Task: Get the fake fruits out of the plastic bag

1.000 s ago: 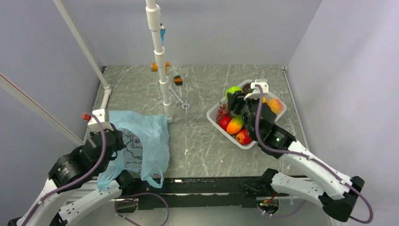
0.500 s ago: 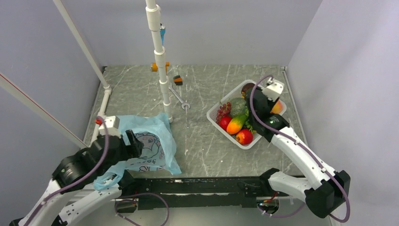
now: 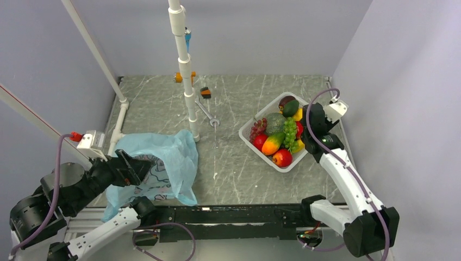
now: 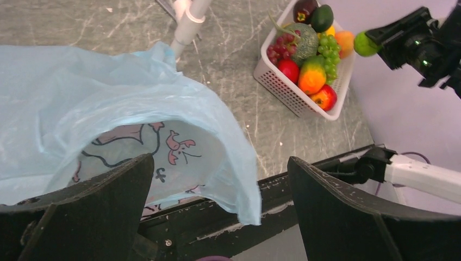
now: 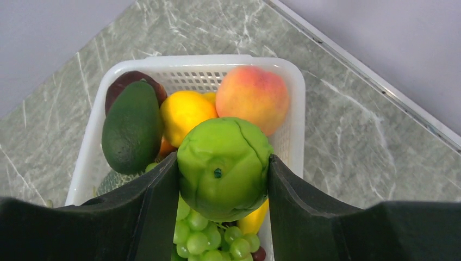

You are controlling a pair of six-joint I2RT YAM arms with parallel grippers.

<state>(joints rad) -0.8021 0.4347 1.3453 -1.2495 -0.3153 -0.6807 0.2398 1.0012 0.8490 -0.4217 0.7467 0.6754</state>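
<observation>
The light-blue plastic bag (image 3: 163,157) lies crumpled on the near left of the table, print side showing (image 4: 108,103). My left gripper (image 3: 128,168) hovers over its near edge, open with nothing between its fingers (image 4: 220,217). My right gripper (image 3: 315,122) is shut on the lime-green ball (image 5: 223,168), held above the right end of the white basket (image 5: 206,60). The basket (image 3: 247,136) holds the green grape bunch (image 3: 290,132), mango (image 3: 272,144), red-yellow apple (image 3: 281,157), avocado (image 5: 132,126) and peach (image 5: 253,92).
A white jointed pole (image 3: 185,70) stands mid-table beside the bag's far corner. A wrench (image 3: 206,114) and small orange and black parts (image 3: 205,92) lie behind it. A yellow lemon (image 5: 185,111) sits in the basket. The right wall is close behind the right arm.
My left gripper opened, let go of the bag and pulled back to the near left; the bag settled on the table. My right gripper carried the green ball from over the basket's middle to its right side.
</observation>
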